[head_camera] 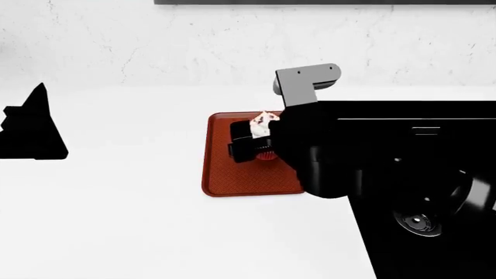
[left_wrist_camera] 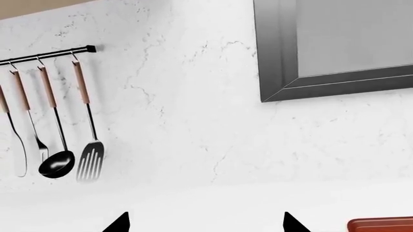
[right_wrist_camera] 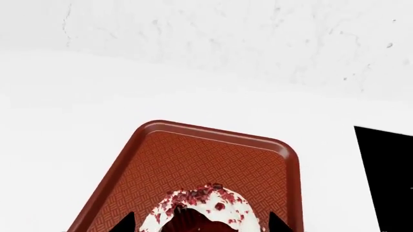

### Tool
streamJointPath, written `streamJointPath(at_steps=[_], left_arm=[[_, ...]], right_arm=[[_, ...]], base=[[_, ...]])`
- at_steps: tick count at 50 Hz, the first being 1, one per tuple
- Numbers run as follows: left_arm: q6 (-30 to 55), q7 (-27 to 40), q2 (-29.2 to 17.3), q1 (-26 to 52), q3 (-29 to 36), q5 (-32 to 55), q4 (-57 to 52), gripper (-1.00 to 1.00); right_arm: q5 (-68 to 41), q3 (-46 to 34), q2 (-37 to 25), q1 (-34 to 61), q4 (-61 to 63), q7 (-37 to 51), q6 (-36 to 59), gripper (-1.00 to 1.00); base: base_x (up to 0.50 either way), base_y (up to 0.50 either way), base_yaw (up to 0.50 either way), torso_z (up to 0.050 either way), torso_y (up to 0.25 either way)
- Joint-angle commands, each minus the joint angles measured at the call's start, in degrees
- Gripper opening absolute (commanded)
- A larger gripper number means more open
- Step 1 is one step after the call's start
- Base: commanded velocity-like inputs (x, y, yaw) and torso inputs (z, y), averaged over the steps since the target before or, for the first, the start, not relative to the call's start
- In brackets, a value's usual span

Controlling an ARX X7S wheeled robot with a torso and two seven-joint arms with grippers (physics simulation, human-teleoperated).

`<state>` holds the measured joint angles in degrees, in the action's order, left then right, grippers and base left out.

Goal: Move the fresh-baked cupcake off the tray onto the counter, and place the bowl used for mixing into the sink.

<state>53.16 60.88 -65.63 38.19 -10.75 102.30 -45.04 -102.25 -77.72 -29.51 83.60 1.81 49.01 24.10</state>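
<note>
The cupcake (right_wrist_camera: 205, 209), with white frosting and red crumbs, sits between my right gripper's (right_wrist_camera: 201, 223) two fingertips (right_wrist_camera: 124, 224), which stand close against its sides. It is over the red-brown tray (right_wrist_camera: 193, 159); I cannot tell whether it is lifted. In the head view the cupcake (head_camera: 263, 123) and right gripper (head_camera: 250, 146) are over the tray's (head_camera: 232, 174) far right part. My left gripper (left_wrist_camera: 205, 223) is open and empty above the white counter (left_wrist_camera: 193, 203), at the far left of the head view (head_camera: 31, 131). The black sink (head_camera: 434, 125) lies right of the tray. The bowl is out of view.
A rail with a ladle (left_wrist_camera: 57, 164), a slotted spatula (left_wrist_camera: 90, 162) and other utensils hangs on the marble wall. A grey window frame (left_wrist_camera: 277, 58) is above the counter. The sink's edge (right_wrist_camera: 387, 179) lies close to the tray. My right arm hides part of the sink.
</note>
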Motion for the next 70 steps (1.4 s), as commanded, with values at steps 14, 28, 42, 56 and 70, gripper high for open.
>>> streamJointPath(at_steps=[14, 28, 42, 56, 70], left_arm=[[-0.08, -0.07, -0.09, -0.70, -0.49, -0.21, -0.20, 1.00], [-0.34, 0.86, -0.88, 1.43, 0.76, 1.24, -0.07, 1.00], [-0.67, 1.17, -1.21, -0.29, -1.12, 1.85, -0.60, 1.00], [-0.70, 0.98, -0.94, -1.69, -2.17, 1.56, -0.72, 1.00], [-0.65, 0.92, -0.78, -1.57, -1.84, 1.17, -0.68, 1.00]], right_arm=[[-6.47, 4.91, -3.32, 11.62, 12.71, 8.73, 5.89, -1.00], [-14.47, 6.36, -5.63, 13.98, 21.61, 10.71, 8.48, -1.00], [-22.03, 7.04, -9.24, 16.57, 28.04, 13.56, 10.63, -1.00], [-28.37, 7.72, -8.05, 20.82, 32.45, 17.39, 11.21, -1.00], [-28.87, 6.49, -7.79, 18.66, 35.19, 18.26, 10.70, -1.00]], base=[[0.00, 0.00, 0.00, 0.000, 0.000], [0.00, 0.00, 0.00, 0.000, 0.000], [0.00, 0.00, 0.00, 0.000, 0.000], [0.00, 0.00, 0.00, 0.000, 0.000], [0.00, 0.00, 0.00, 0.000, 0.000]])
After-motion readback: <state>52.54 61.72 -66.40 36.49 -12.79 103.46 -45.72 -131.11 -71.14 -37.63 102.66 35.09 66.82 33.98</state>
